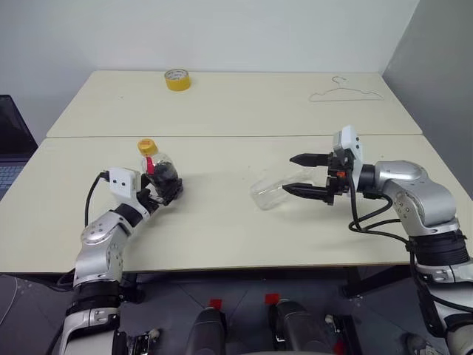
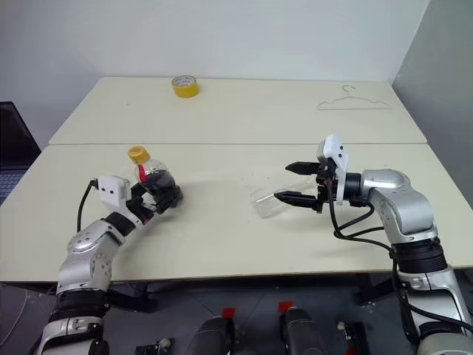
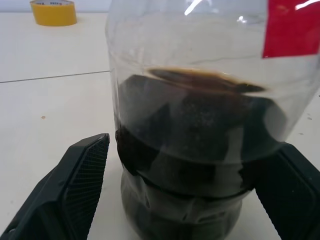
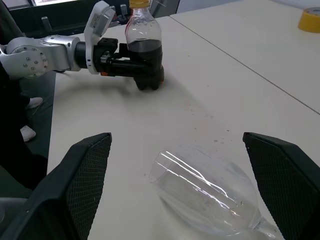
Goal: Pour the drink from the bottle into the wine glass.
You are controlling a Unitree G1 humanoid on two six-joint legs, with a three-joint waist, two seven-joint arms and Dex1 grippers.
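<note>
The bottle [image 1: 158, 170] stands upright on the front table, left of centre, with a yellow-orange cap [image 1: 147, 146] and a red strip at its neck. The dark drink [image 3: 200, 130] fills its lower half. My left gripper [image 1: 167, 189] is open, level with the bottle's lower body, one black finger [image 3: 82, 175] on each side. The wine glass [image 1: 270, 192] lies on its side right of centre, its mouth towards the bottle. My right gripper [image 1: 288, 174] is open just over the glass [image 4: 205, 187], pointing left; I cannot tell whether it touches.
A yellow tape roll [image 1: 177, 79] sits on the far table, and a wire hanger [image 1: 346, 93] lies at that table's right. A seam [image 1: 236, 136] joins the two tables. A dark screen [image 1: 11, 137] stands off the left edge.
</note>
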